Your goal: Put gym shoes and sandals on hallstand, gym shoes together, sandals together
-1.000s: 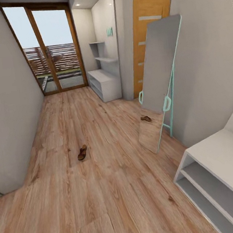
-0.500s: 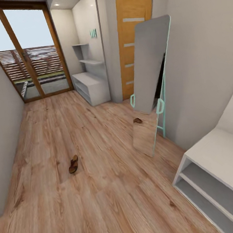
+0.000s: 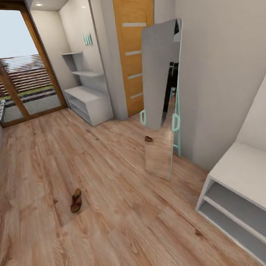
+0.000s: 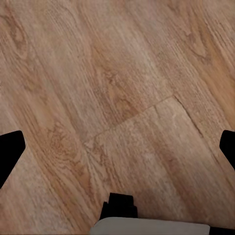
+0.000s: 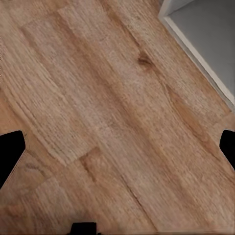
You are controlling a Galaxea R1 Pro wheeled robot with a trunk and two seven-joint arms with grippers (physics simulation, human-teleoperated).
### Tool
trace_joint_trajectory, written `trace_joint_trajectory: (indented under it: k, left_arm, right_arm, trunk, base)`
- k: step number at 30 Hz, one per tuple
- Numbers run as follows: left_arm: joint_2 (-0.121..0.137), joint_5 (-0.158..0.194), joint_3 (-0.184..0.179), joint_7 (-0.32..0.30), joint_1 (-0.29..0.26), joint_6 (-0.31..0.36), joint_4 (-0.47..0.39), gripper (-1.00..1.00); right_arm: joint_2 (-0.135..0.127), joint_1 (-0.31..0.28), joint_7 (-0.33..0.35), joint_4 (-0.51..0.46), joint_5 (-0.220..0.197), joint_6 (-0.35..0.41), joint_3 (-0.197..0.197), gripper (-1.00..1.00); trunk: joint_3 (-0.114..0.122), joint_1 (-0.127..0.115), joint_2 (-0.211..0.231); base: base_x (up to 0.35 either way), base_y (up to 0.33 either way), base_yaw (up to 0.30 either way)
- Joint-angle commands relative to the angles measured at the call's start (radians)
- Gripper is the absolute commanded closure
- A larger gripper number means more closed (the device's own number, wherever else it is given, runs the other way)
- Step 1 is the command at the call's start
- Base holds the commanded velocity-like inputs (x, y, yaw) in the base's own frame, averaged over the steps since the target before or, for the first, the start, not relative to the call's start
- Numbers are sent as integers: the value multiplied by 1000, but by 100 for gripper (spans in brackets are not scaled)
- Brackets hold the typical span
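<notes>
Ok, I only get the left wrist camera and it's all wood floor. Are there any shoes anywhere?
Observer: Yes. In the head view one sandal lies flat on the open floor, ahead and to the left.
Operator: Is there another one?
Observer: A small brown thing, only the same sandal's reflection, shows in the leaning mirror.
Operator: Where's the rack?
Observer: The hallstand stands far down the corridor, just left of the orange door.
</notes>
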Motion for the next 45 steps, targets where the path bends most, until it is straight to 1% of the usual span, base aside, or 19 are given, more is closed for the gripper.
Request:
trace_joint_trajectory:
  k: [1, 15, 45]
  left_arm:
    - [0, 0, 3, -1, 0, -3, 0, -100]
    - [0, 0, 3, -2, 0, -3, 0, -100]
    - [0, 0, 3, -2, 0, -3, 0, -100]
  right_arm:
    - [0, -1, 0, 1, 1, -3, 0, -100]
    - [0, -1, 0, 1, 1, -3, 0, -100]
    - [0, -1, 0, 1, 0, -3, -1, -100]
  trunk:
    - [-1, 0, 0]
    - [-1, 0, 0]
    - [-1, 0, 0]
  base:
    - [16, 313, -264]
    - [-19, 313, -264]
    - [-89, 310, -265]
